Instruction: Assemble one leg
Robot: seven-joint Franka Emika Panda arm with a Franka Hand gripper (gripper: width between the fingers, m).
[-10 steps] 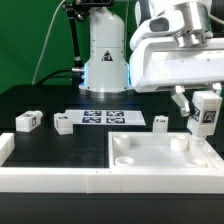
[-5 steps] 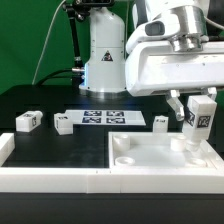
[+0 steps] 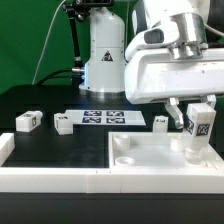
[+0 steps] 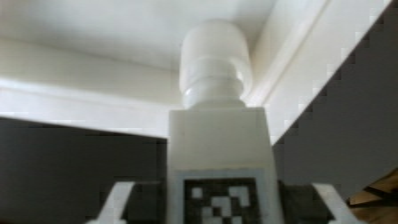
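The arm [image 3: 160,60] fills the upper right of the exterior view, its wrist pointing down at a slant over the large flat white piece [image 3: 150,165] at lower right. Its gripper [image 3: 200,112] is clamped on the leg [image 3: 200,132], which stands upright at the right edge. The leg's round peg points into the piece's near right corner, and I cannot tell whether they touch.

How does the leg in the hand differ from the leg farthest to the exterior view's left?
The held leg stands upright; the leftmost leg lies flat. The held leg is clamped in the hand over the large white piece; the leftmost leg rests free on the black table. Both are white blocks with marker tags.
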